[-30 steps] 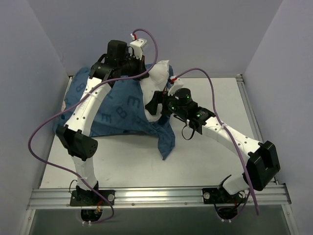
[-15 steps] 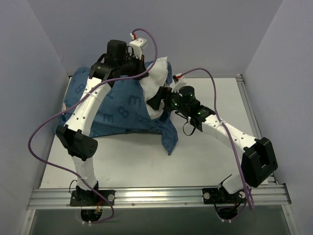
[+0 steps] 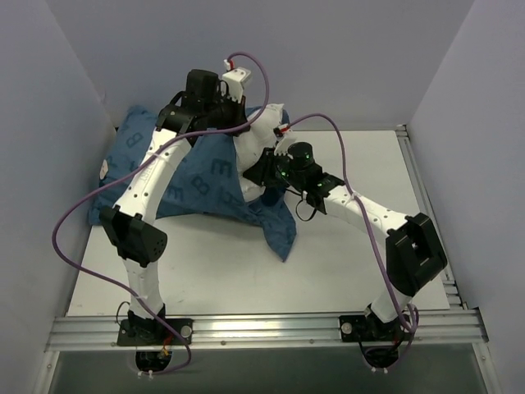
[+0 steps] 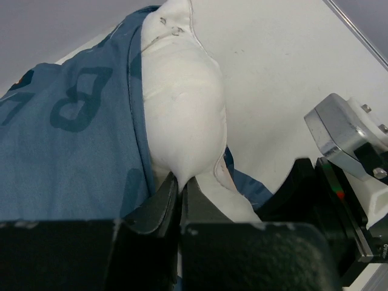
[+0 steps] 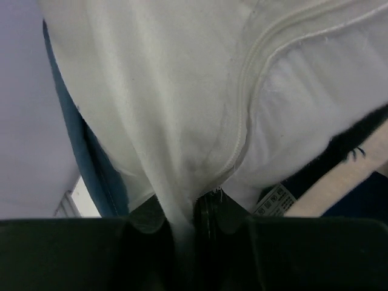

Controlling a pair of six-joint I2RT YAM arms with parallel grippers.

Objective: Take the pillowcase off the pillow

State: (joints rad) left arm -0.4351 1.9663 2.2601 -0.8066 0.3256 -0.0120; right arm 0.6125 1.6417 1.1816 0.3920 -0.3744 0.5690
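The pillowcase (image 3: 193, 185) is seen spread over the left and centre of the white table (image 3: 353, 246) in the top view, with one loose corner trailing down toward the middle of the frame. The pillow (image 3: 261, 139) is partly bared: its white end stands out of the blue cloth at upper centre, while the rest is hidden inside the cloth. The left gripper (image 4: 180, 189) is shown at the bottom centre of the left wrist view, its fingers pressed together on a pinched fold of the pillow's white fabric. Above that pinch the pillow's bulge rises toward the top of the frame. The open edge of the pillowcase lies against the bulge on the left, and lettered blue cloth fills the left half of the frame. The right gripper (image 5: 182, 213) is shown at the bottom centre of the right wrist view, likewise clamped on a thin fold of white pillow fabric just beside a stitched seam. A strip of the blue cloth is seen at the left of that frame, and a small printed label (image 5: 274, 200) at the lower right. In the top view the two grippers are found close together at the exposed end of the pillow, the left one higher in the frame and the right one just below it.
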